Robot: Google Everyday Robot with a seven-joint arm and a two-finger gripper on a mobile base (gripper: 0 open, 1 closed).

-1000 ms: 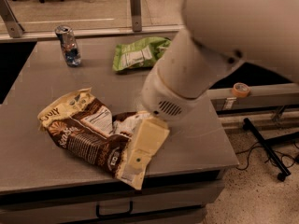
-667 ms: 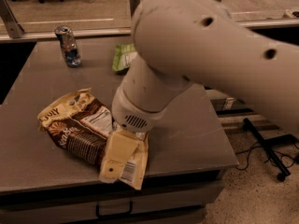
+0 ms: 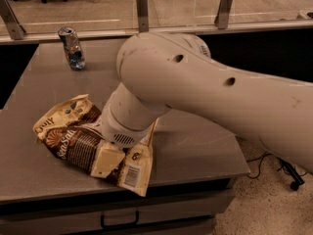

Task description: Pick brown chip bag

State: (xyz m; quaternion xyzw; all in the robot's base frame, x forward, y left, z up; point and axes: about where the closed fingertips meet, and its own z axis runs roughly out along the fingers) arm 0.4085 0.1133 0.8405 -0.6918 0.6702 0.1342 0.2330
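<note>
Dark drawer handle [image 3: 120, 223] sits nearest, under the front edge of the grey bench [image 3: 195, 153]. On the bench's front left lies the brown chip bag [image 3: 73, 143], crumpled, its barcode corner reaching the front edge. The cream tool [image 3: 108, 161] is down on the bag's near end, touching it; whether it is open or has hold of the bag I cannot tell. The pale arm [image 3: 205, 89] crosses from the right. Far back left stands a can [image 3: 72, 48]

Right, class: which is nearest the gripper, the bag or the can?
The brown chip bag, lying at the front with the gripper down on it; the can stands upright far back.
</note>
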